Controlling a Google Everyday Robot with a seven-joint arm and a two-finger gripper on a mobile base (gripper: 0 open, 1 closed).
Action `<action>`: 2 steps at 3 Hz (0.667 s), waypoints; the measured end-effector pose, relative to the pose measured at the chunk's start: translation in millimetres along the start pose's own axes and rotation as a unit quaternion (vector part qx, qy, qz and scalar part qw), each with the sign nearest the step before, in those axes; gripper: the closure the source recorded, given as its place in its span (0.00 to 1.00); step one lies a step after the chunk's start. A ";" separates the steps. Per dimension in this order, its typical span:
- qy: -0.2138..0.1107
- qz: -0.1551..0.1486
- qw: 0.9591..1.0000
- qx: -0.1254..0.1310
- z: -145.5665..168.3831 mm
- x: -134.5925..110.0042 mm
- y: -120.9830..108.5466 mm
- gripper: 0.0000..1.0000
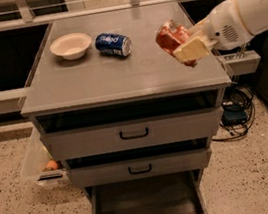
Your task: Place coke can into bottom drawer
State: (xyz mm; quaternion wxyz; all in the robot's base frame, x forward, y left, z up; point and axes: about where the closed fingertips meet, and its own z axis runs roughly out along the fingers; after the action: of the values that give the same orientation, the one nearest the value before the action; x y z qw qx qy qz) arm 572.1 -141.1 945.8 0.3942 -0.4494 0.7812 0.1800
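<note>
My gripper is shut on the coke can, a red-orange can with a silver top. It holds the can tilted above the right part of the cabinet top, clear of the surface. One cream-coloured finger lies across the front of the can. The bottom drawer is pulled open below, with a dark empty interior.
A white bowl and a blue can lying on its side are on the left and middle of the cabinet top. Two shallower drawers with black handles are closed above the open one. A clear bin stands on the floor at left, cables at right.
</note>
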 end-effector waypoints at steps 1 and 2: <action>-0.005 0.020 1.000 0.021 -29.0 21.4 -6.1 1.00; -0.004 0.020 1.000 0.021 -28.5 21.4 -6.2 1.00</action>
State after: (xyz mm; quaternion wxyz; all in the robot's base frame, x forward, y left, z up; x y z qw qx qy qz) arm 558.3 -174.5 947.5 0.4029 -0.4247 0.7921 0.1730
